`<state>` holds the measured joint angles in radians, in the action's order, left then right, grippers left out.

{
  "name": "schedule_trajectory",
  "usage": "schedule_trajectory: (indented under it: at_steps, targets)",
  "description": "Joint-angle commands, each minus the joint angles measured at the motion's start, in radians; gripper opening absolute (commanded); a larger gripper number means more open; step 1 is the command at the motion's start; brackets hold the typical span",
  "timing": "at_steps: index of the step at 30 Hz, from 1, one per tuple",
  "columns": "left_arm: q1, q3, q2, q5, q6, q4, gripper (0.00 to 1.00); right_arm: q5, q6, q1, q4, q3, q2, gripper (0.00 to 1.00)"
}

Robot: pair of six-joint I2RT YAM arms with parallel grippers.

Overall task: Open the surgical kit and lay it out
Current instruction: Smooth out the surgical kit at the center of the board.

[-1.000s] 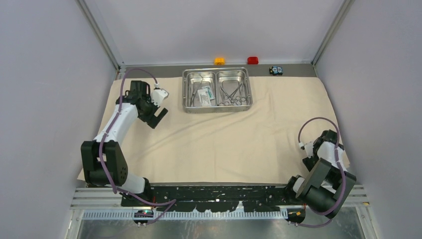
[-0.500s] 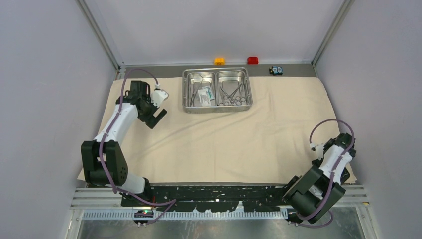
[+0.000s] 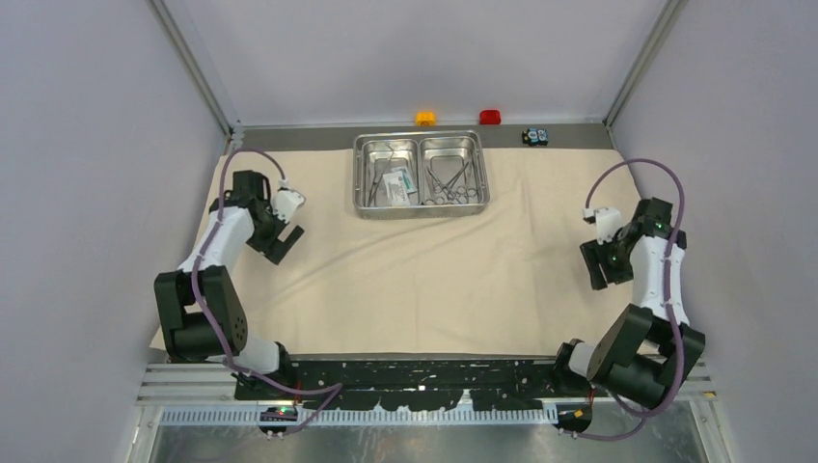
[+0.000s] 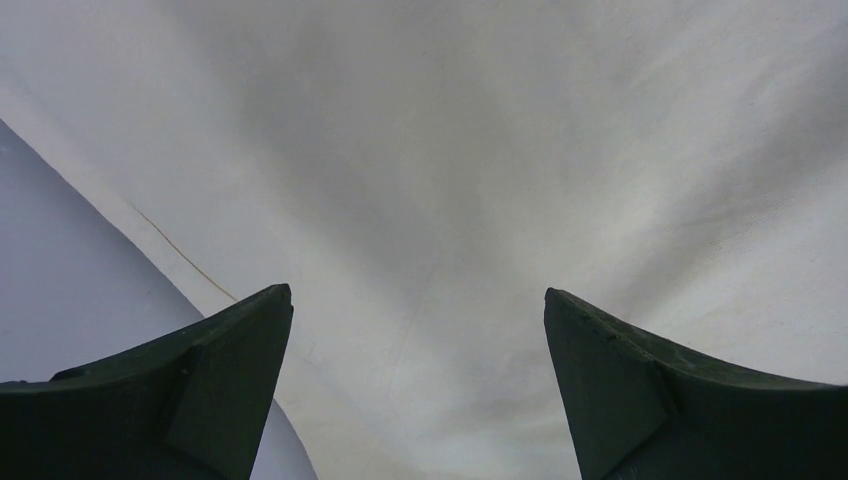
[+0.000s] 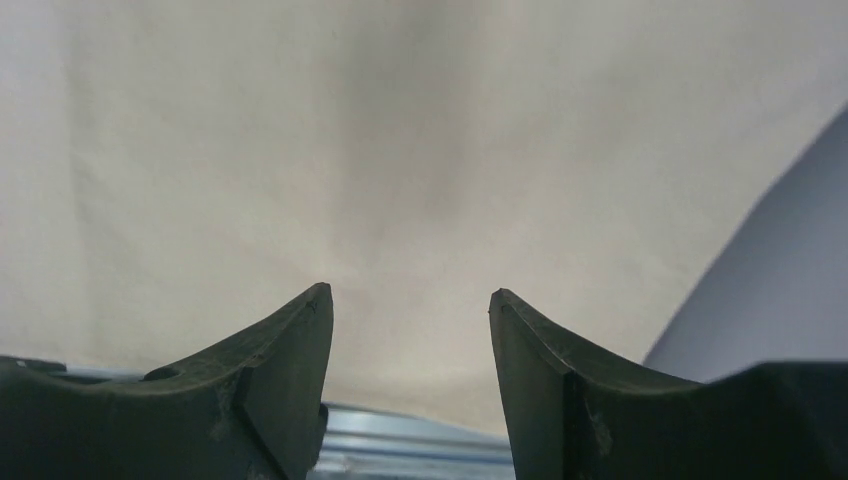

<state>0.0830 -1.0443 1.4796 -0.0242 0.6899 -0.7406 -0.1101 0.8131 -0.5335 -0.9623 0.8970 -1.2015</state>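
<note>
The big beige cloth [image 3: 424, 280] lies spread flat over the table. At its far middle stands the steel tray [image 3: 422, 213]. A white and teal packet [image 3: 395, 185] and slim handles [image 3: 374, 174] lie in its left compartment, and ring-handled clamps [image 3: 449, 181] in its right one. My left gripper [image 3: 280, 243] hangs open over the cloth's left part, nothing between its fingers; the left wrist view shows the gripper [image 4: 415, 292] above bare cloth [image 4: 480, 150] near an edge. My right gripper [image 3: 603, 270] is open over the cloth's right side; in the right wrist view the gripper [image 5: 410, 290] holds nothing.
An orange block [image 3: 425, 118], a red block [image 3: 490, 117] and a small black-and-blue gadget [image 3: 534, 136] sit on the grey strip behind the cloth. Grey walls close in left and right. A metal rail [image 3: 424, 386] runs along the near edge.
My right arm has lifted from the cloth's near right corner and swung farther back along the right side, its jaws widening. My left gripper has drawn back to the left and nearer.
</note>
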Motion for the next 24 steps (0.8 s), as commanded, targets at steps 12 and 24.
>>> schedule_trajectory:
  at_steps: [12,24]
  targets:
    - [0.239,0.138,0.088,0.058,0.046,0.162,1.0,0.079,-0.022,0.089,0.368,-0.246,-0.173,0.63]
    - [0.301,0.274,0.086,-0.015,0.081,0.277,0.99,0.221,0.088,0.059,0.331,-0.454,0.011,0.62]
